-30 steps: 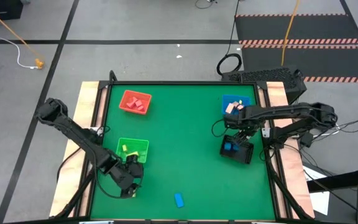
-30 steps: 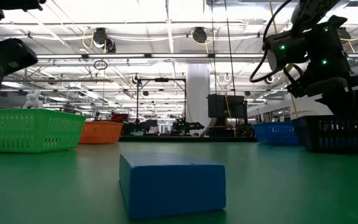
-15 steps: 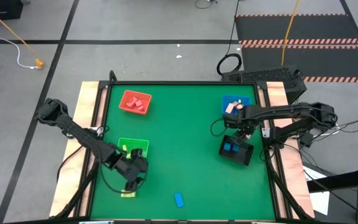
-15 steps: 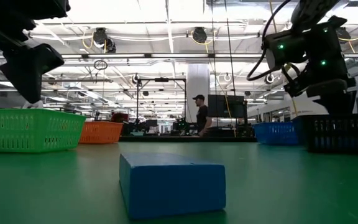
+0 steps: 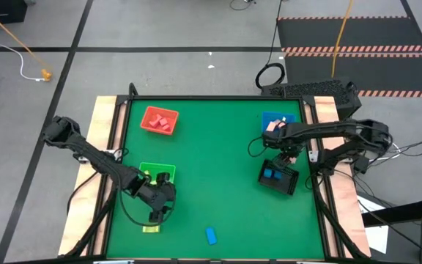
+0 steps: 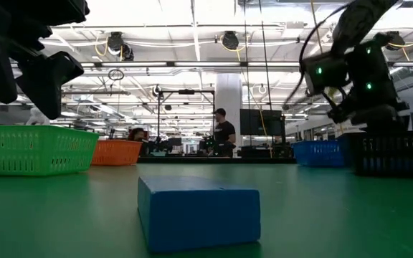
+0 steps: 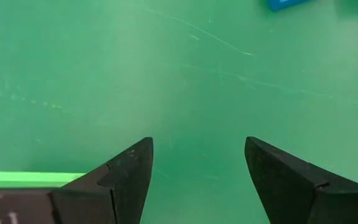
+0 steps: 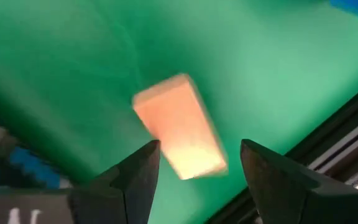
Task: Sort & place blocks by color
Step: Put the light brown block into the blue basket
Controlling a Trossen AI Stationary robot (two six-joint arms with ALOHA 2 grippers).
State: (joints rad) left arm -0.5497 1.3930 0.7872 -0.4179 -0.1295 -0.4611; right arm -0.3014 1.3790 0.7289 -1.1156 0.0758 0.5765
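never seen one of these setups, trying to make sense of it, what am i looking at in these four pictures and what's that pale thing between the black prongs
It is a robot with two dark arms at a green table. One picture looks straight down from above, one sits at table-top level, and two come from cameras on the wrists, so the black prongs are each arm's own fingers.

On the table are a red tray, a green tray, a blue tray and a black mesh basket holding blue pieces. A loose blue block lies near the front edge; it looks large in the low picture.

The left gripper is open and empty above bare table beside the green tray. The pale thing is a tan block seen between the right gripper's open fingers, near the blue tray. It is blurred, so whether it is falling or lying I cannot tell.
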